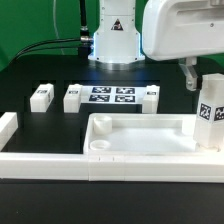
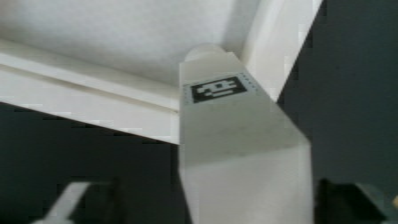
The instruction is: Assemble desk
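Note:
The desk top, a white tray-like slab point(image 1: 140, 135) with a raised rim, lies at the front of the table. A white leg point(image 1: 211, 112) with a black-and-white tag stands upright at the slab's right end in the exterior view. My gripper point(image 1: 200, 75) hangs over the leg's top, and one pale grey finger point(image 1: 188, 72) shows beside it. In the wrist view the tagged leg point(image 2: 231, 130) runs between my fingers point(image 2: 68, 203), with the slab's rim point(image 2: 89, 85) beyond it. The gripper point(image 2: 210, 205) is open, with a dark gap beside the leg.
Three more white legs point(image 1: 41, 96) point(image 1: 72, 97) point(image 1: 150, 95) lie in a row behind the slab, around the marker board point(image 1: 111, 95). Long white rails point(image 1: 60, 165) point(image 1: 8, 128) border the front and the exterior view's left. The robot's base point(image 1: 113, 40) stands at the back.

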